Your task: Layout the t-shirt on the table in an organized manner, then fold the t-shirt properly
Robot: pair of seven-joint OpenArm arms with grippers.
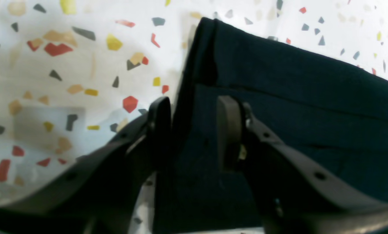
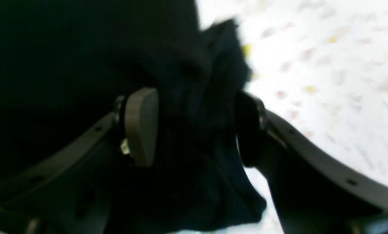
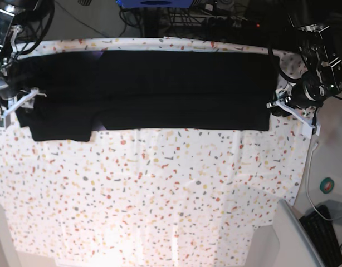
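The t-shirt (image 3: 182,89) is laid as a long black band across the upper part of the base view, on the speckled table (image 3: 160,194), with one sleeve hanging lower at the upper left of the frame. The left tool (image 1: 194,130) is seen at the right end of the cloth in the base view; in the left wrist view its fingers (image 1: 228,130) are parted, and the folded dark edge of the shirt is seen lying between them, not pinched. The right tool (image 2: 194,126) is placed at the left end of the cloth. In the right wrist view, which is blurred, its jaws are spread with bunched black fabric between them; the cloth appears loose rather than clamped, though this cannot be told for certain. A keyboard (image 3: 327,233) is seen at the lower right of the base view, off the table.
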